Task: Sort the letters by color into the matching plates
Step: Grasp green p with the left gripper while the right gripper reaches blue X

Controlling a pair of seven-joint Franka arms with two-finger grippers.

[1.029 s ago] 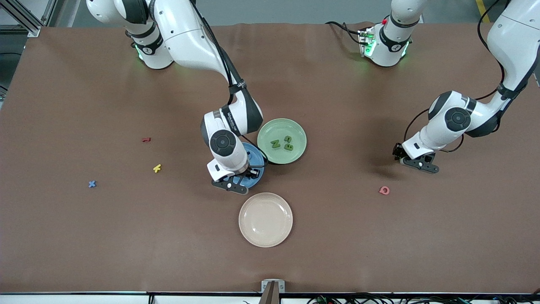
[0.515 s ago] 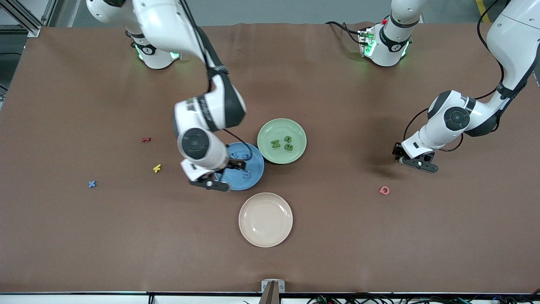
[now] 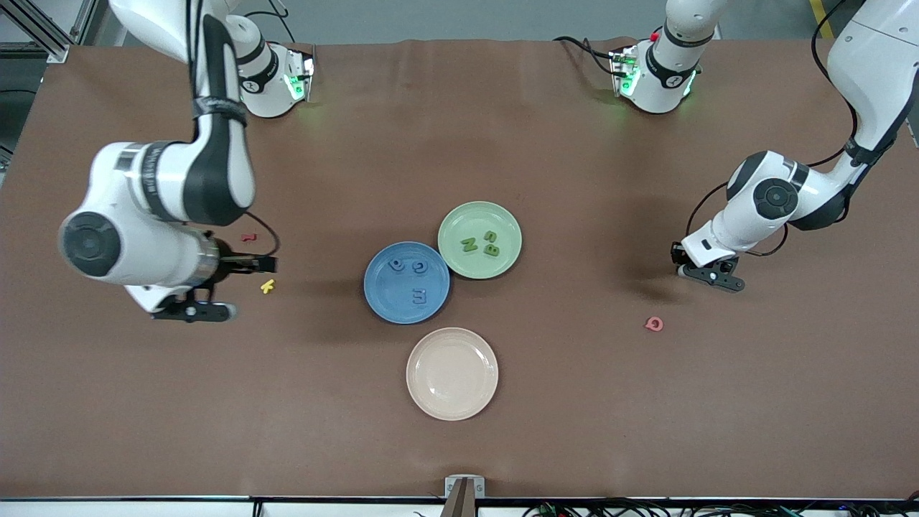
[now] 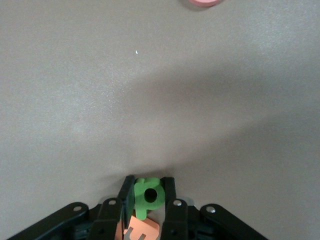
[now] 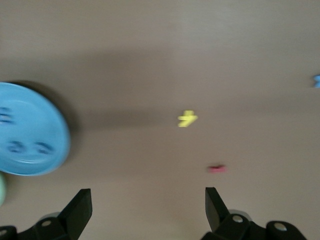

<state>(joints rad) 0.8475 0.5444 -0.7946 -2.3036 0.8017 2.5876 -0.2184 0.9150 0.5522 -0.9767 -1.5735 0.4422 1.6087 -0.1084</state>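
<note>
With the right hand point(image 5: 145, 210) spread wide, empty, up near the right arm's end of the bench point(image 3: 459, 445), we'd drop close to the small yellow letter point(image 5: 316, 81), while the left hand point(image 4: 148, 200) pinches a soft foam green letter point(image 4: 148, 194) bound for the matte green plate point(image 3: 479, 240), and 3 blues sit in the blue plate point(image 3: 406, 282).
</note>
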